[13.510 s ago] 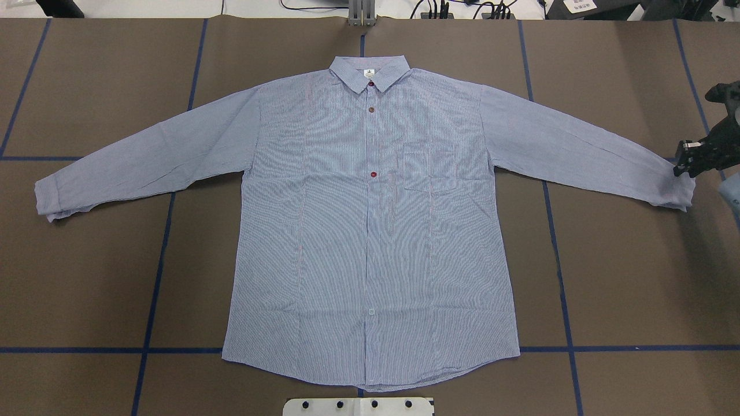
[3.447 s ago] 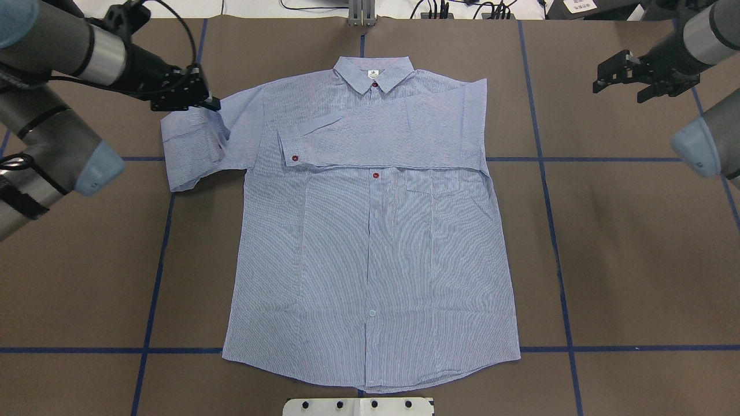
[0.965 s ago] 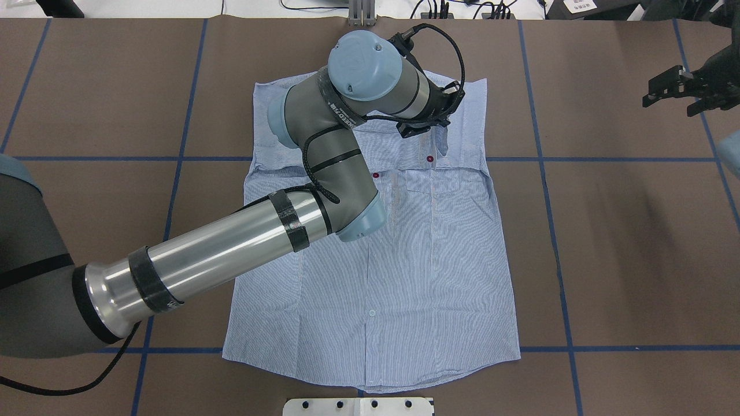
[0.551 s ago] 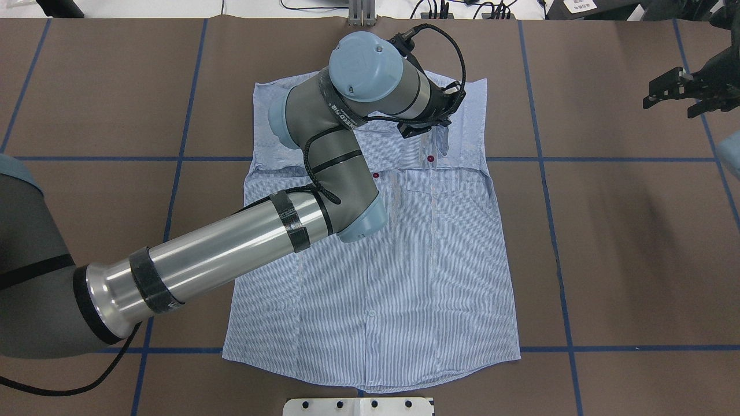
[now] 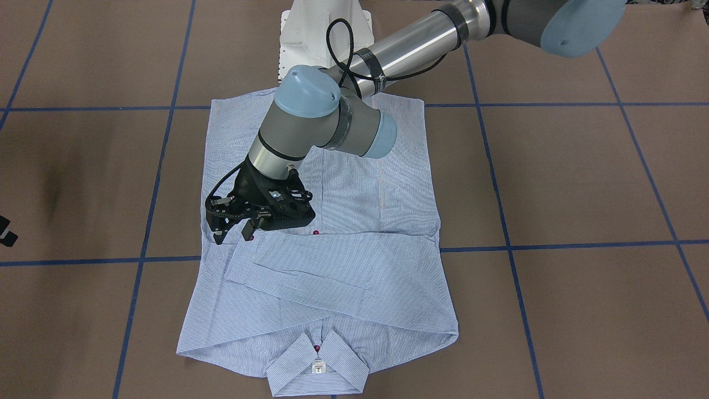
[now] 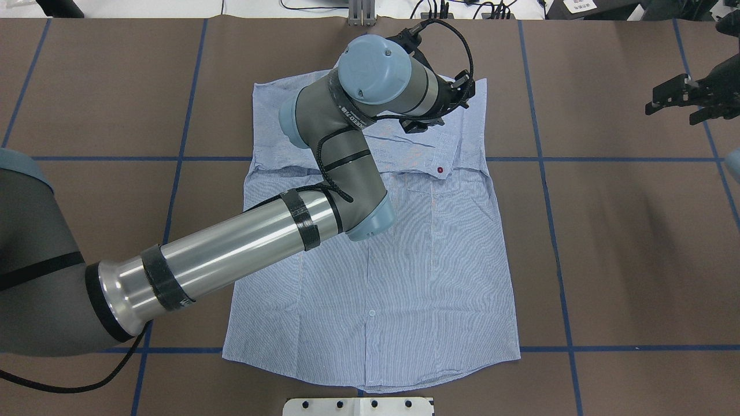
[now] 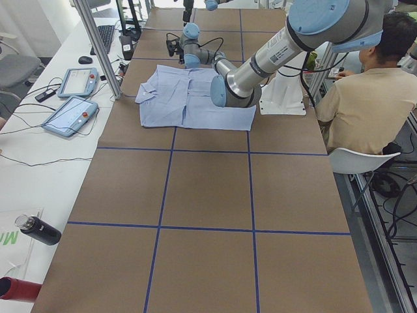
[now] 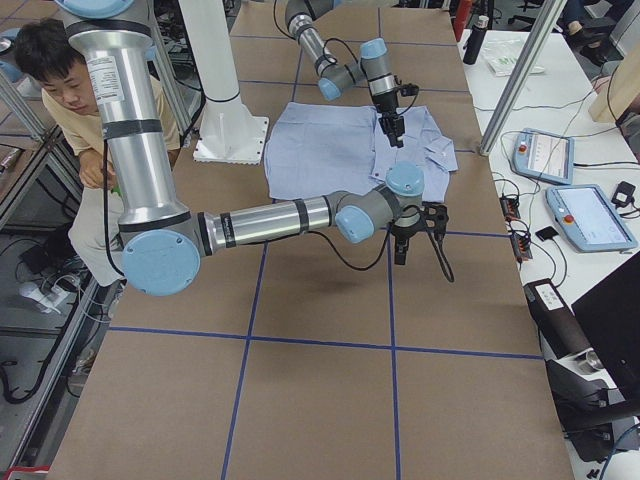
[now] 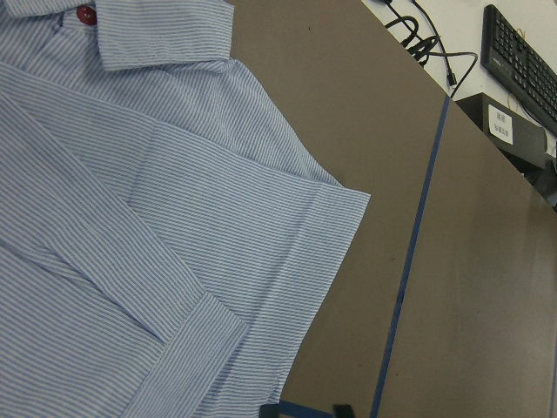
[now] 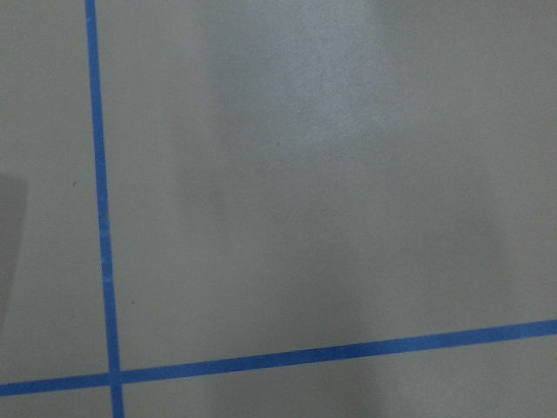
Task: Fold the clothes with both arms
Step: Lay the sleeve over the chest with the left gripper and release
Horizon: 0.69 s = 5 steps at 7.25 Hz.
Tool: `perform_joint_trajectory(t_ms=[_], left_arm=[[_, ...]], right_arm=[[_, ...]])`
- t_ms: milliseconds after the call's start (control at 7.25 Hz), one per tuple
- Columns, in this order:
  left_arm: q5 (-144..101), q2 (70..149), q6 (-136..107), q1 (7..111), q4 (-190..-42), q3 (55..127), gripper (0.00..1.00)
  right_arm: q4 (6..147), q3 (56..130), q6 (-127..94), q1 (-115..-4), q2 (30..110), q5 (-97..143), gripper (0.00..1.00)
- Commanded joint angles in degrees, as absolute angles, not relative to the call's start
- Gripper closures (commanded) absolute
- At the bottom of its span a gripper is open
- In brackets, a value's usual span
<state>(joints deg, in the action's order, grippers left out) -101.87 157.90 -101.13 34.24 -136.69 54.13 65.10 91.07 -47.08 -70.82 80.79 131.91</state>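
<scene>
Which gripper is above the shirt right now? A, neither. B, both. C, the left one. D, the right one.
C: the left gripper hangs over the shirt at its folded sleeves, while the right gripper is off to the side over the table.

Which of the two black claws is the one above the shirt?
The left gripper, on the arm stretched across the shirt, near the folded sleeve's cuff. The right gripper is off to the side, above the brown table.
</scene>
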Motion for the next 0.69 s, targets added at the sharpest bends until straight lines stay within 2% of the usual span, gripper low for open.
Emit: perform_joint_trajectory(t_ms=[0,551], left_arm=[[-102.2,155.9,-100.7,34.4,-136.4,58.1,0.09],[-107.0,134.6,-97.1,36.7,-135.3,83.8,0.09]], right_arm=[[53.2,93.7,-62.0,-64.6,84.6,130.9,0.0],[51.5,109.0,-94.5,-44.2,89.2,115.4,0.0]])
